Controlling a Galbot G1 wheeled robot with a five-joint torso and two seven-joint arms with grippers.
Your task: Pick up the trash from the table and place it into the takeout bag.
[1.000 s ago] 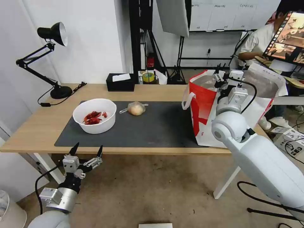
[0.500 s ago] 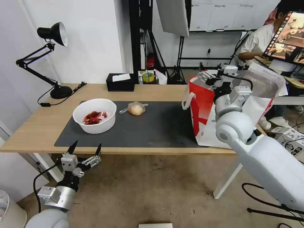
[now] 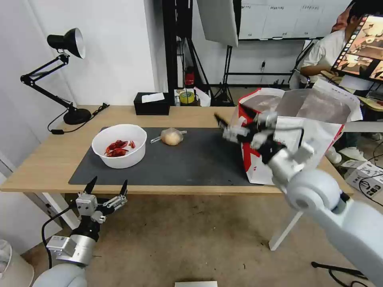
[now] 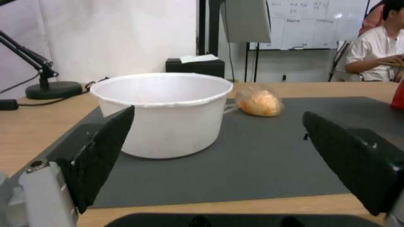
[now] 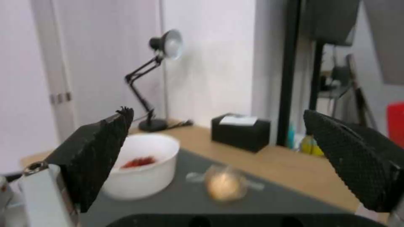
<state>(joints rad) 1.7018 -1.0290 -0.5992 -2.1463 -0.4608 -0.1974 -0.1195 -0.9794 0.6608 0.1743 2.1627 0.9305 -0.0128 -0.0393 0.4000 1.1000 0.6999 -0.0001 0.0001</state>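
**Right arm over the mat, nothing held**

While your right gripper (image 3: pixel 229 123) hangs empty with fingers spread beside the takeout bag (image 3: pixel 255 151), the bowl (image 3: pixel 119 145) and clear bag (image 3: pixel 171 137) sit on the table (image 3: pixel 48 159) mat. Your left gripper (image 3: pixel 107 188) waits in front of the table edge, fingers apart.

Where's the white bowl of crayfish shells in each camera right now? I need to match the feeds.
Head view: white bowl on the mat's left end, left of centre.
Left wrist view: bowl straight ahead, between the left claw's open fingers.
Right wrist view: bowl low and left, farther off.
Shared landmark: the clear bag with yellowish lump beside it.
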